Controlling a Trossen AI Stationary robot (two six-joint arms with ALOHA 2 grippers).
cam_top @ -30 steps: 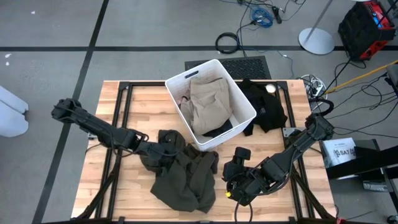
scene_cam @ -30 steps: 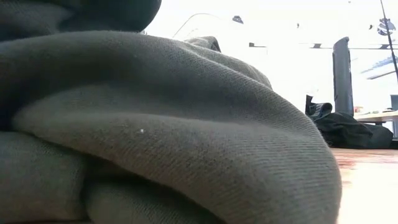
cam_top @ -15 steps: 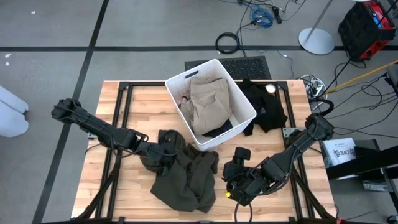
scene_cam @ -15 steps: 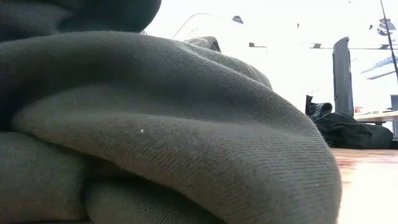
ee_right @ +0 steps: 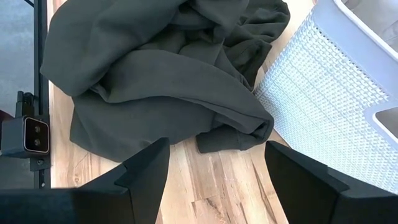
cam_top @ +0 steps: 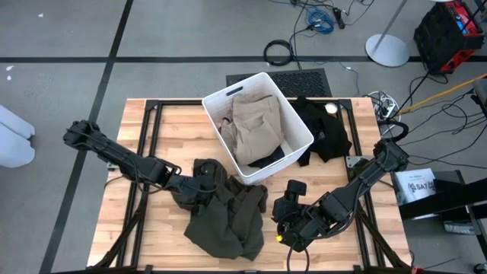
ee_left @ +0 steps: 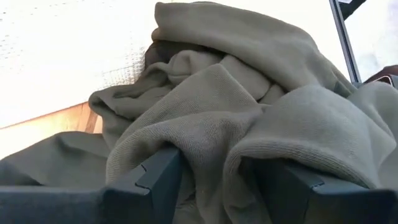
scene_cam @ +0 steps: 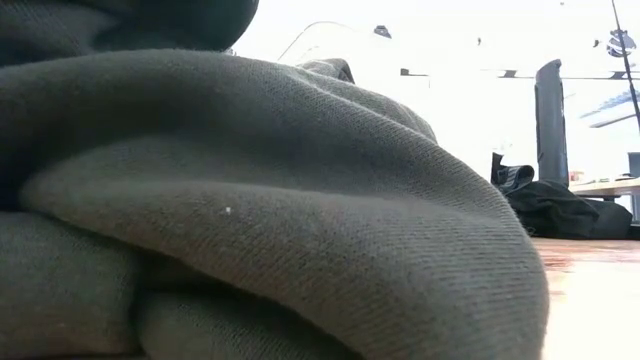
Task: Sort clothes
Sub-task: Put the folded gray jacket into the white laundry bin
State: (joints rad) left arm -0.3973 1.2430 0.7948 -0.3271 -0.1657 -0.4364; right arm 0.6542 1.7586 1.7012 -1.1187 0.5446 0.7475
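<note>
- Lying crumpled at the bench's [cam_top: 152, 122] front middle, just before the bin [cam_top: 293, 122], is the olive garment [cam_top: 228, 221].
- Left gripper [cam_top: 199, 188] is buried in the garment's rear edge, a fold bunched between its parted fingers [ee_left: 155, 177], not yet clamped on it.
- Right gripper [cam_top: 283, 222] hovers open and empty just beside the garment, near the front right.
- Tan clothes [cam_top: 255, 125] fill the bin; a black garment [cam_top: 323, 129] lies at the back right.
</note>
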